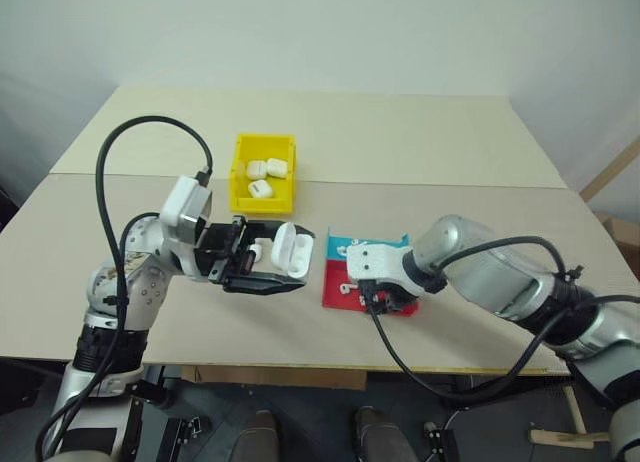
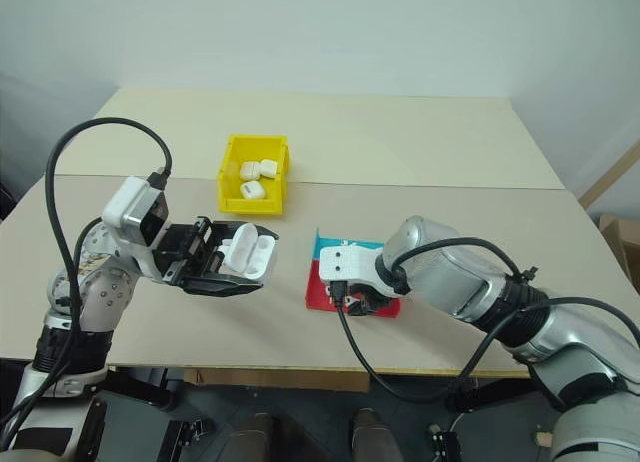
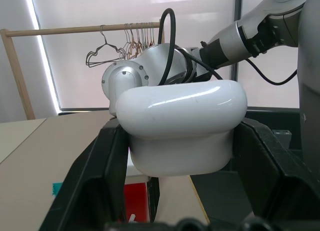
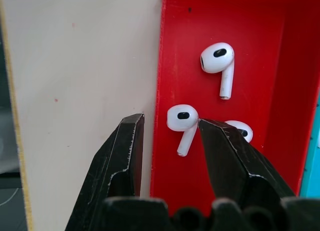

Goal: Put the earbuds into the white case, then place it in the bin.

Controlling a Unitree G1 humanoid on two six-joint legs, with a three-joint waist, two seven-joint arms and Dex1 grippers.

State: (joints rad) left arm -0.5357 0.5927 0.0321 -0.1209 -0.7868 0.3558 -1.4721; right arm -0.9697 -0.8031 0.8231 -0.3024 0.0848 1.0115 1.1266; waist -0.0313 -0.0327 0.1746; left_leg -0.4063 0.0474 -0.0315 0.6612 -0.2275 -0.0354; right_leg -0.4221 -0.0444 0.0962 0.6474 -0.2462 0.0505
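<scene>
Right wrist view — right claw (image 4: 167, 141) apart, straddling earbud (image 4: 182, 122) in red tray (image 4: 172, 66); left claw (image 3: 175, 186) clamped on white case (image 3: 182, 126).

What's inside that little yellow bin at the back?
The yellow bin holds three closed white cases, lying loose on its floor. Whether anything sits inside them cannot be seen, since their lids are shut.
</scene>
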